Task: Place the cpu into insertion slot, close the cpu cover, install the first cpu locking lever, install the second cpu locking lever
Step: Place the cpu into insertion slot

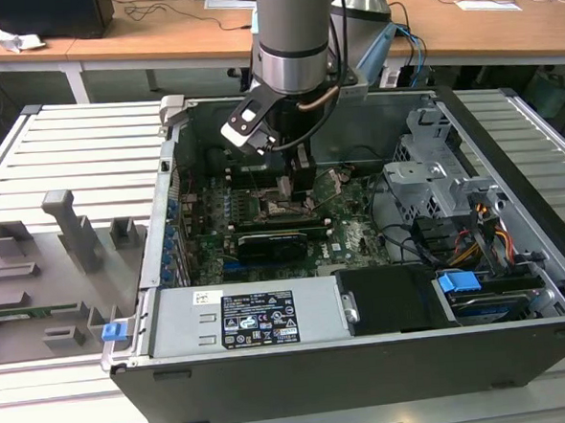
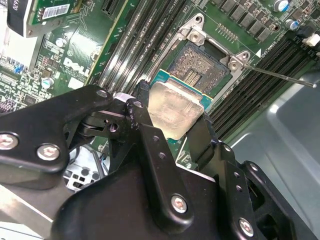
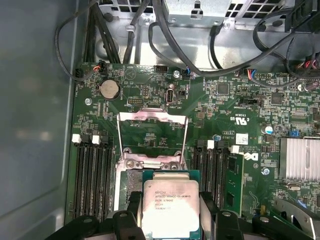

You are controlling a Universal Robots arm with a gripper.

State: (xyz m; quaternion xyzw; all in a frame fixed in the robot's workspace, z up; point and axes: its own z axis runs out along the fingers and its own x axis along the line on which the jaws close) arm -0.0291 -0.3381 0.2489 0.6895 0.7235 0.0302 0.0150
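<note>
There's a grey fixture tray (image 1: 46,274) on the exterior view's left, then the open PC case (image 1: 274,385) where the gripper (image 1: 286,186) pinches the cpu (image 2: 172,107) by its edges, seemingly hovering just over the insertion slot (image 2: 199,69) rather than seated, cpu cover (image 3: 152,116) flipped up, and a drive cage (image 1: 434,173) on the exterior view's right.

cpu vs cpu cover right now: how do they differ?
The cpu is a solid plate with a silver top; the cpu cover is an open frame with a large window. The cpu is clamped in the gripper by the socket; the cpu cover is free, swung open off it. Both are pale metal and roughly square.
</note>
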